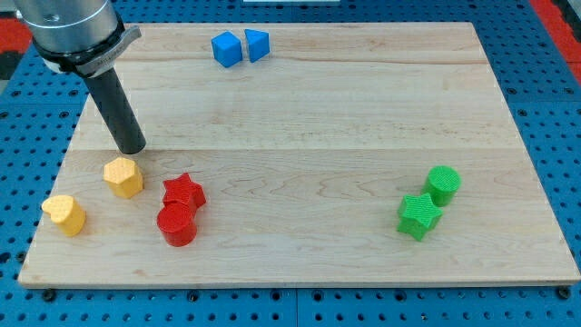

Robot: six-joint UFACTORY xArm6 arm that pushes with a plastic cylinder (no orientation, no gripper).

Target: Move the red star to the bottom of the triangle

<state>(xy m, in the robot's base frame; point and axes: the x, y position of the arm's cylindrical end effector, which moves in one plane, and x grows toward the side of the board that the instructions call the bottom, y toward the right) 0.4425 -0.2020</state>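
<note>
Our tip rests just above the yellow hexagon; this tool has no jaws. The red star sits near the desk's bottom-left corner, touching the red cylinder; the blue triangle lies at the top edge.

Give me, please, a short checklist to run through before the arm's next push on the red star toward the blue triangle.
1. Red star in plain sight: ok.
2. Blue triangle located at the view's top, beside the blue cube: ok.
3. My tip placed below or left of the star for a push up and right: not ok; it stands up-left of it, just above the yellow hexagon.
4. Star free of neighbours: not ok; the red cylinder sits against its lower edge.
5. Route up to the triangle without blocks: ok.
6. Green blocks far from the route: ok.
</note>
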